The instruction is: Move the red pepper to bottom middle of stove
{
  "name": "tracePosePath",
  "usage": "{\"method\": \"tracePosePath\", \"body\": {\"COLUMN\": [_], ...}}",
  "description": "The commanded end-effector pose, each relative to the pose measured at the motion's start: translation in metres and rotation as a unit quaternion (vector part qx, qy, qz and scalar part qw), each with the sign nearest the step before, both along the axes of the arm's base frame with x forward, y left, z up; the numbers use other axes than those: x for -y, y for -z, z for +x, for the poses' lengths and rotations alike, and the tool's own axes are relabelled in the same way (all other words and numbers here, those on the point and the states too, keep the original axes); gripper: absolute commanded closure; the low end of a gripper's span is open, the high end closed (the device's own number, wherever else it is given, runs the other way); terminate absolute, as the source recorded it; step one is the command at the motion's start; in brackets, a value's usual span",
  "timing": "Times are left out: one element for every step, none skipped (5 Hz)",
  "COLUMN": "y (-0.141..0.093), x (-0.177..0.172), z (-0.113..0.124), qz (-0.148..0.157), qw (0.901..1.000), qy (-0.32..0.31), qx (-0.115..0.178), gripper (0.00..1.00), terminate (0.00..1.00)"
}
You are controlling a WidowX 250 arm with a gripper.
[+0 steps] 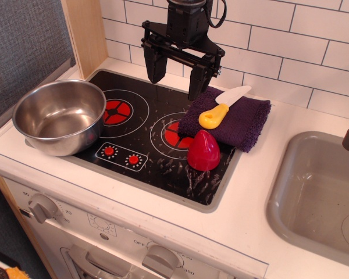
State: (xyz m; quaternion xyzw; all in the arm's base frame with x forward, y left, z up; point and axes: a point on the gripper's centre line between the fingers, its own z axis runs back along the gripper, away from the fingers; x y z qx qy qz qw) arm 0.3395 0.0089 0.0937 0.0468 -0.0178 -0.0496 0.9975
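- the red pepper (204, 150) stands on the stove (157, 160) toward 4 o'clock, touching a purple cloth (244, 119).
- a toy knife (223, 107) lies on the cloth.
- a steel bowl (59, 116) overlaps the stove at 9 o'clock.
- the gripper (175, 74) hangs at 12 o'clock, jaws spread, empty.

red pepper (204, 151) on the stove (157, 168), tool (176, 75) open above the far edge

the pepper stands upright at the stove's 4 o'clock, just beside the right burner mark and touching or nearly touching a purple cloth (244, 119) at 2 o'clock. a yellow-handled toy knife (223, 107) lies on the cloth. a steel bowl (60, 116) overlaps the stove's 9 o'clock edge. the tool hangs at 12 o'clock, jaws apart, holding nothing. a grey sink (314, 197) is set in the white worktop (250, 226) at 3 o'clock.
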Motion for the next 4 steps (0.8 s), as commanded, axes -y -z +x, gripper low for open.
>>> {"method": "tracePosePath", "body": {"y": [0.0,0.01,0.018,0.026], "x": [0.0,0.018,0.037,0.052], "z": [0.0,-0.015,-0.027,-0.033], "qz": [0.0,-0.002,-0.003,0.0], "qw": [1.0,0.9996,0.9985,0.9972], "qy": [0.0,0.027,0.051,0.07], "qx": [0.0,-0.011,-0.017,-0.024], "gripper": [0.0,0.0,0.0,0.0], "terminate": [0.0,0.0,0.0,0.0]}}
